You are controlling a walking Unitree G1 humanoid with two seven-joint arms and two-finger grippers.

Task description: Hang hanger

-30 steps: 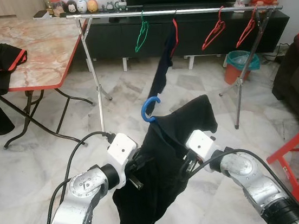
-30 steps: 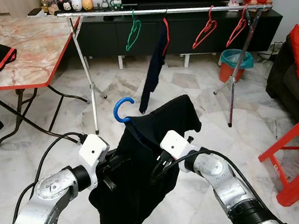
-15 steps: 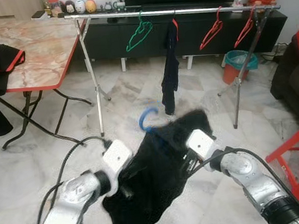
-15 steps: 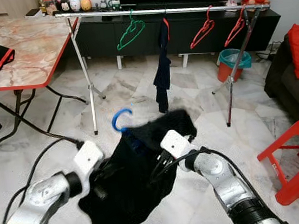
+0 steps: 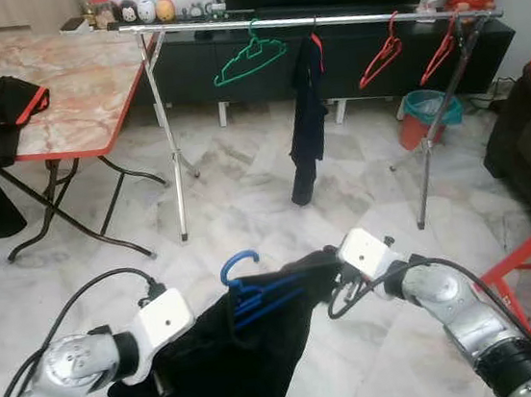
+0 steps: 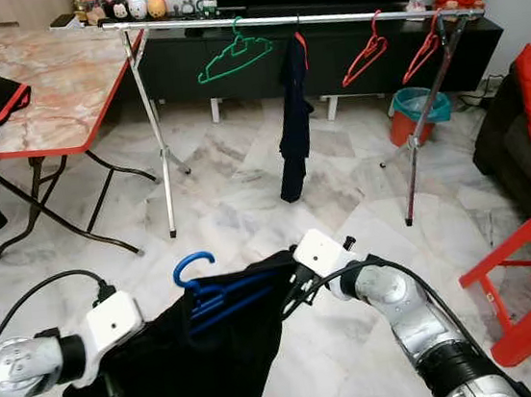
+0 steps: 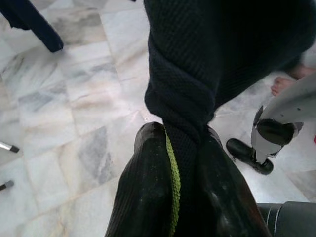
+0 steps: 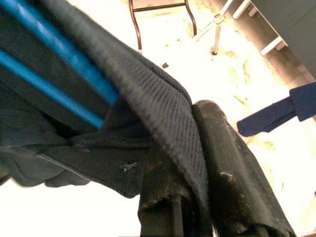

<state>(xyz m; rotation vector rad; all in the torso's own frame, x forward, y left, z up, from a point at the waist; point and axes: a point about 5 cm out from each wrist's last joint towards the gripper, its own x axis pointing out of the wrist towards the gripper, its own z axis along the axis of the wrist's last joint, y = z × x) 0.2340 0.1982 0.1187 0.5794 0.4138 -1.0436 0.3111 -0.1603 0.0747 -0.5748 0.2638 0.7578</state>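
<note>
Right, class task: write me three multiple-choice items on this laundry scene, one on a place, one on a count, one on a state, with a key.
1. Where is the green hanger?
A. On the rail
B. On the folding table
C. On the floor

2. How many red hangers hang bare on the rail?
A. None
B. Two
C. Four

3. What are both end effectors doing?
A. Hanging open
B. Pinching the black garment
C. Gripping the rail

Key:
1 A: its hook sits over the rail.
2 B: two bare red ones hang near the rail's right end.
3 B: the left end effector and right end effector each clamp the black garment, which carries the blue hanger.
</note>
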